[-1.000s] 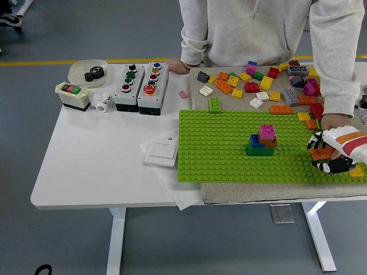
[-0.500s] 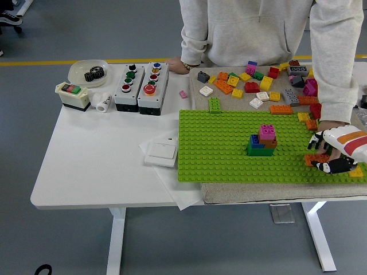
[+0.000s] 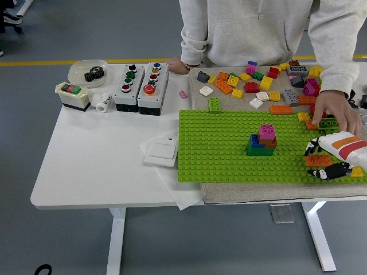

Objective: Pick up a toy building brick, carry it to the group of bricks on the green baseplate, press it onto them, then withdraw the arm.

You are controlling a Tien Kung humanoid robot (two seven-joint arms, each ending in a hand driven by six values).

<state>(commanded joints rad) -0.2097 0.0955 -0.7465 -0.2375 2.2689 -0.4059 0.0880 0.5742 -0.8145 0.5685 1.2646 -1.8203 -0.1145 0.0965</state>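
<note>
The right hand (image 3: 330,157) has its fingers (image 3: 312,146) open around an orange brick (image 3: 318,160) at the baseplate's (image 3: 229,149) right edge, well apart from the stack (image 3: 262,140). Light, rigid, smooth plastic: best pinched across its long sides.
</note>
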